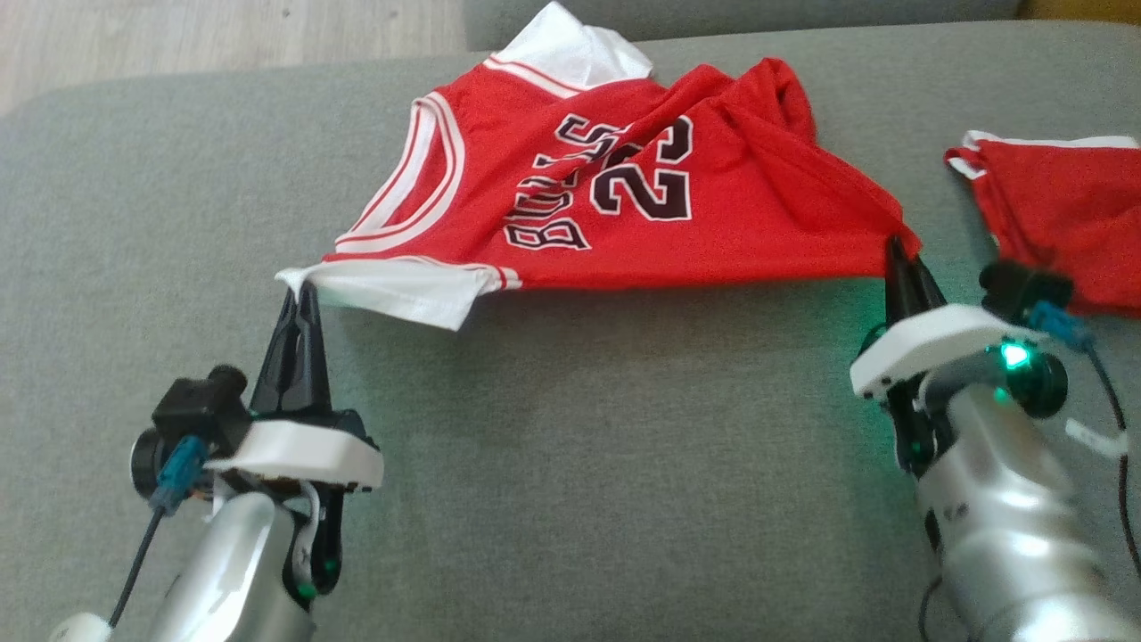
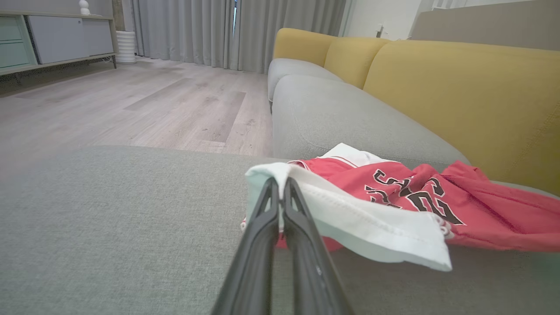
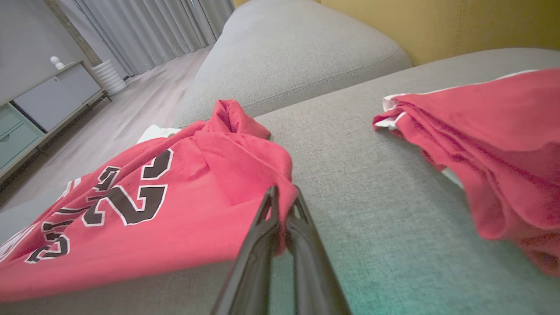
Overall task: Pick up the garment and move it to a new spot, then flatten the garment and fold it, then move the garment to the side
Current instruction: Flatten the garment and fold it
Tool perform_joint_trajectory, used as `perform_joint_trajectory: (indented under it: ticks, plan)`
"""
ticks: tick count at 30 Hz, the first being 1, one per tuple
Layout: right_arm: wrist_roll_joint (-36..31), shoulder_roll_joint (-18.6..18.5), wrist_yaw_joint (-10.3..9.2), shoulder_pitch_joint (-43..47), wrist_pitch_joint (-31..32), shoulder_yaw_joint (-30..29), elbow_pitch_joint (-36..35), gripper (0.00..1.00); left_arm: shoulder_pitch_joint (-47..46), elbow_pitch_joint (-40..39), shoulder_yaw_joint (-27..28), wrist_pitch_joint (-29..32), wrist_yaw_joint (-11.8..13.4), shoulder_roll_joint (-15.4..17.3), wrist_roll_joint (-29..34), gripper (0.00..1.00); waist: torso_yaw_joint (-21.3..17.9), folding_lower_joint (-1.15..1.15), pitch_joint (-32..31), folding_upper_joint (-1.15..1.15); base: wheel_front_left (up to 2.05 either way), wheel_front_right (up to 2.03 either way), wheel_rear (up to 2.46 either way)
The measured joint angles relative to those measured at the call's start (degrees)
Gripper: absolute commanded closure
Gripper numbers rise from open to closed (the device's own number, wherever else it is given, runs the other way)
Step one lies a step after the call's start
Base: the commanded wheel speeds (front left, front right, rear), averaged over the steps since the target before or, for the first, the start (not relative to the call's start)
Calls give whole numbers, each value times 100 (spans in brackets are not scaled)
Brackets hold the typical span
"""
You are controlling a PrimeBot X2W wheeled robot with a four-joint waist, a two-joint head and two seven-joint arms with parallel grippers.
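Note:
The garment is a red jersey with white trim and black lettering, spread crumpled across the grey cushion. My left gripper is shut on its white sleeve edge at the near left; in the left wrist view the left gripper pinches that white hem of the garment. At the near right corner my right gripper is shut on the red hem. In the right wrist view the right gripper clamps a fold of the garment.
A second red piece of clothing lies at the cushion's right edge, close beside my right arm, and shows as red clothing in the right wrist view. Yellow sofa backrests stand behind. Wooden floor lies beyond the cushion's far edge.

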Motion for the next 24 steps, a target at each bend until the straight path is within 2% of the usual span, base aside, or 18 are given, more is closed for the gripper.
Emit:
perform_joint_trajectory:
  ticks: [6,15,24]
  plan:
    - [-156,16,0,805,-11,-11,-740,100,270,-8,29,-73,8,23,-66,100,-120,-1,-158,0,0,0,0]
    - [-255,65,0,1460,12,8,-1485,100,644,-2,55,-112,48,14,-233,100,-174,-1,-290,0,0,0,0]
    - [-417,104,0,2107,642,-54,-2706,100,1112,-96,227,-171,-76,2,-561,100,-242,-1,-137,0,0,0,0]
